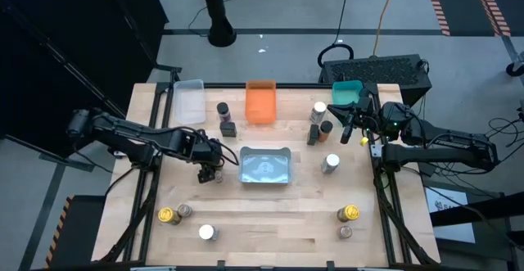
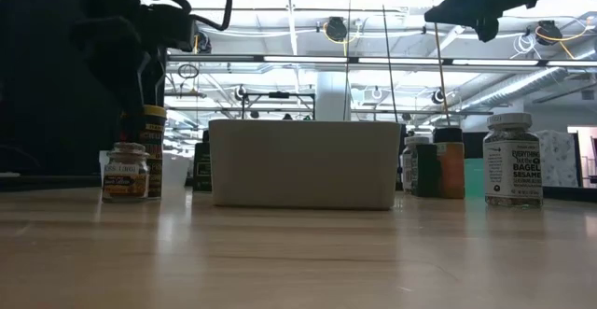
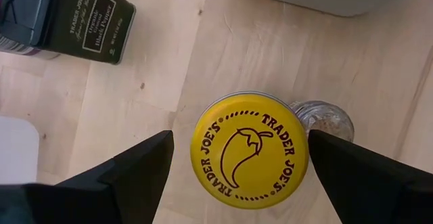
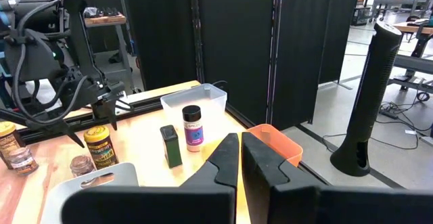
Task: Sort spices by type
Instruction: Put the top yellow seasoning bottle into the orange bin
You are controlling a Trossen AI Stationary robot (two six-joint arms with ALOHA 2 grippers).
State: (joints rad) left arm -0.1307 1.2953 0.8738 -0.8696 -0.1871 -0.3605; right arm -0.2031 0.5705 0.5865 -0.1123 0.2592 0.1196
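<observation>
Yellow-lid jar (image 3: 249, 149) standing upright on the wooden table (image 1: 270, 214), just left of the grey bin (image 1: 264, 165), with a tiny clear jar (image 3: 327, 118) touching its side. Right under the left gripper (image 3: 238, 160), between its two dark fingers (image 3: 135, 166). Fingers wide open, one on each side of the lid, not touching it, holding nothing. Probably lined up like this to come down and grab the jar. Black tin (image 3: 64, 17) and a dark-lid jar (image 1: 222, 109) close by, more jars scattered about the table. Right gripper (image 4: 239, 158) waiting up high over the far right side, fingers pressed together, holding nothing.
</observation>
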